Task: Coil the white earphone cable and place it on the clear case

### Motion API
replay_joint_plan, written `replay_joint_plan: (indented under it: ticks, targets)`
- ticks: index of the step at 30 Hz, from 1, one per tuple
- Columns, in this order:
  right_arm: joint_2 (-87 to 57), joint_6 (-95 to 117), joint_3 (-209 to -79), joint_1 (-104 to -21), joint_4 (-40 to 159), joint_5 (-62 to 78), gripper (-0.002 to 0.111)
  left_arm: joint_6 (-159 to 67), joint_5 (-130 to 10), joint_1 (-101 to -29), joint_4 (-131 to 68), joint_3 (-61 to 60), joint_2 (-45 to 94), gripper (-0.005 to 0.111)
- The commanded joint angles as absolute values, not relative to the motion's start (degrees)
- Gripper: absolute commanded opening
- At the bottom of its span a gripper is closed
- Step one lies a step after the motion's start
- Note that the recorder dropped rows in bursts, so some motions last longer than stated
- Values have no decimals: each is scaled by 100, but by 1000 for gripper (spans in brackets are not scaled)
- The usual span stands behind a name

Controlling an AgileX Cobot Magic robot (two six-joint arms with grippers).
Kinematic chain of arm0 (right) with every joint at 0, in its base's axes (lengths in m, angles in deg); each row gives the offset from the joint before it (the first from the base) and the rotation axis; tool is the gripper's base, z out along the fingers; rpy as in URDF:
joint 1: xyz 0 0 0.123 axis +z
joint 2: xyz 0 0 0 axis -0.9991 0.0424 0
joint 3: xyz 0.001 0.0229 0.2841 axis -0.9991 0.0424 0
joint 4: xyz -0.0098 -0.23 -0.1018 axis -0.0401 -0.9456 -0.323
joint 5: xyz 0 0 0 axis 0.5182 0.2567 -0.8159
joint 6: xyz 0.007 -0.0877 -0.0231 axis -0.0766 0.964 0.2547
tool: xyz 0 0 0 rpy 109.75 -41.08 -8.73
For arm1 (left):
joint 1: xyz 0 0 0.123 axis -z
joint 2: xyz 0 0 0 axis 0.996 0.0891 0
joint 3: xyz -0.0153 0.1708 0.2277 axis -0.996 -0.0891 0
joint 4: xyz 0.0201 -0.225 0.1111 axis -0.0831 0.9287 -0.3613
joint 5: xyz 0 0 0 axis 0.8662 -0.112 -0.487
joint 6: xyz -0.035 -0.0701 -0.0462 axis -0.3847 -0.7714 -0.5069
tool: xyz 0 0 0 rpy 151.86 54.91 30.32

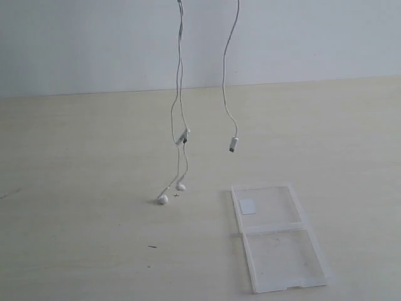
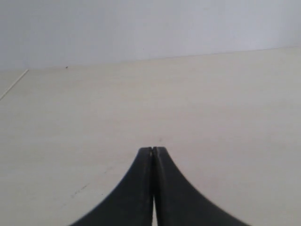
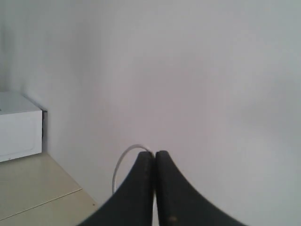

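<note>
Exterior view — thin white earphone cable (image 1: pixel 183 136) dangling, earbuds (image 1: pixel 163 199) touching table (image 1: pixel 75 157)

The table (image 1: pixel 75 157) had a pale, matt top with a faint wood-like grain and a few small dark marks. The earphone cable (image 1: pixel 226 75) had a smooth white plastic coat, and its earbuds (image 1: pixel 163 199) looked like smooth white plastic too. The case (image 1: pixel 285 260), near right, was clear hard plastic, shiny, with faint marks in its near half. Its white sticker (image 1: pixel 249 205) looked matt, like paper. The far wall (image 1: pixel 94 37) was matt and even. The left gripper (image 2: pixel 153 149) and right gripper (image 3: pixel 154 153) were smooth, black and faintly shiny.
</note>
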State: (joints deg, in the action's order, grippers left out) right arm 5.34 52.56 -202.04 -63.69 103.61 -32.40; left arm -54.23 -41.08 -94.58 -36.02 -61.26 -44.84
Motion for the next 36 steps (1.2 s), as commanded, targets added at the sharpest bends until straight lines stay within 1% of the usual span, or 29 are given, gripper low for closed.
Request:
replay_joint_plan:
  ticks: [1, 3, 6, 14, 18, 27, 31, 34, 36]
  targets:
    - [512, 5221, -20236, -6396, 10461, -3007, 0, -5442, -4895, -9466, -3694, -6142, -4523, 0]
    - [512, 5232, -20236, -6396, 10461, -2972, 0, -5449, -5410, -9466, -3694, -6142, -4523, 0]
    - [499, 5232, -20236, -6396, 10461, -2972, 0, -5449, -5806, -9466, -3694, -6142, -4523, 0]
    - [351, 5268, -20236, -6396, 10426, -2686, 0, -5449, -5910, -9466, -3694, -6142, -4523, 0]
    - [252, 5268, -20250, -6396, 10380, -2695, 0, -5530, -6234, -9466, -3694, -6142, -4523, 0]
    - [-118, 5223, -20250, -6396, 10223, -3156, 0, -8492, -7548, -9466, -3749, -6142, -4523, 0]
    - [-218, 5016, -20250, -6396, 10214, -3361, 0, -9132, -7759, -9466, -4495, -6142, -4511, 0]
    - [-218, 4691, -20250, -6396, 10214, -3419, 0, -10287, -8052, -9466, -5836, -5981, -4185, 0]
    - [-193, 4605, -20250, -6396, 10227, -3443, 0, -10875, -8692, -9466, -7032, -5822, -3831, 0]
